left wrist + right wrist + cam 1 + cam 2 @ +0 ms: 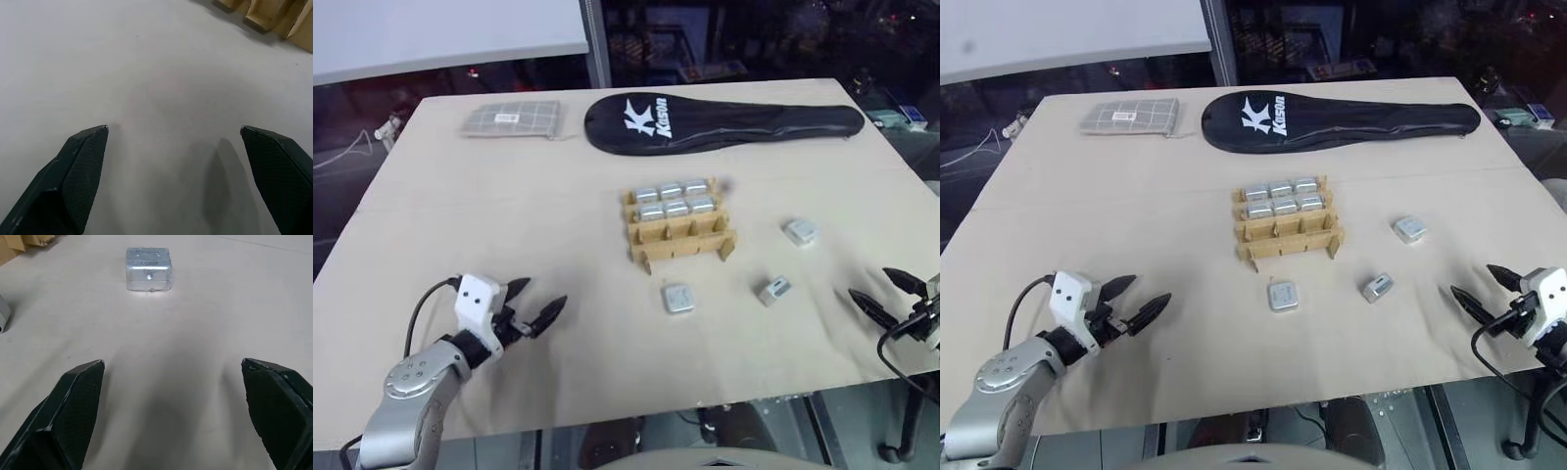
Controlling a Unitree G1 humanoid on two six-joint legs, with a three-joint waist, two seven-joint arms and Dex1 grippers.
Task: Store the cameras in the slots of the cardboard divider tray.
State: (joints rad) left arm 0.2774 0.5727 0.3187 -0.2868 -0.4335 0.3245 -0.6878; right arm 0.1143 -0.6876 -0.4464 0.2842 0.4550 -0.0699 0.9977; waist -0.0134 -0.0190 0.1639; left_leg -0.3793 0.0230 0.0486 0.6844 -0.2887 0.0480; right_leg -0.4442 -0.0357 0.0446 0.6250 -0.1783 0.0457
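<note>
On the table (509, 196), near its middle, sits one cardboard tray (679, 238) with three rows of three slots. Six cameras (676, 200) fill the two rows farthest from the robot; the nearest row of three slots is empty. Three more cameras lie loose on the table: one (677, 298) just in front of the tray, one (773, 290) to its right and tilted on an edge, and one (800, 232) farther right, level with the tray's nearest row. Each camera is a small silver-grey box with rounded corners. The tray is brown corrugated card with notched divider ends protruding at the sides.

One black racket cover (724, 120) and one grey checked pouch (512, 120) lie along the far edge.

The left gripper (534, 305) hovers low over bare table at the near left, fingers spread wide, holding nothing. The right gripper (1484, 291) hovers at the near right edge, fingers likewise spread wide and empty, angled toward the loose cameras.
</note>
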